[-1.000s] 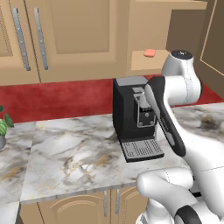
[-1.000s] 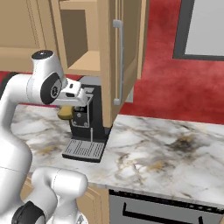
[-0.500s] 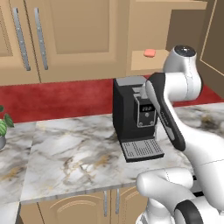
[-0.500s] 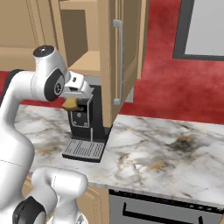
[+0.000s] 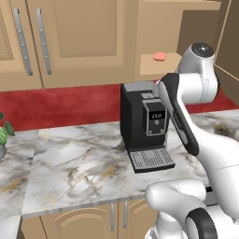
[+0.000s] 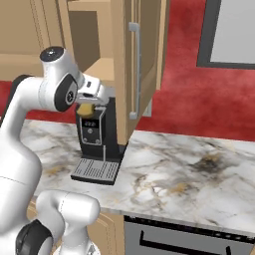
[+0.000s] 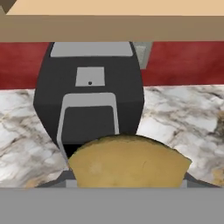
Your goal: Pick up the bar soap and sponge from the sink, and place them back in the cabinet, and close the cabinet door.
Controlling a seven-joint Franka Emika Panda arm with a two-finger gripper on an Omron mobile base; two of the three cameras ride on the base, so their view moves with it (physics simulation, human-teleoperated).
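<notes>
My gripper (image 6: 89,105) is shut on the yellow-brown sponge (image 6: 86,108) and holds it in the air just above the black coffee machine (image 6: 94,135). In the hand view the sponge (image 7: 129,164) sits between the fingers, with the tan shelf edge of the cabinet (image 7: 112,30) across the top. The salmon-pink bar soap (image 5: 159,56) lies on the shelf of the open cabinet (image 5: 175,63). The cabinet door (image 6: 144,55) stands swung open, its silver bar handle facing right. The sink is out of view.
The coffee machine (image 5: 140,119) stands on the marble counter (image 5: 79,163) directly under the cabinet opening. Closed wall cabinet doors (image 5: 70,42) are to the left. A potted plant (image 5: 3,135) is at the far left and an oven front (image 6: 189,239) lower right.
The arm has lifted the sponge a little higher and closer to the cabinet's shelf edge. The soap and door have not moved.
</notes>
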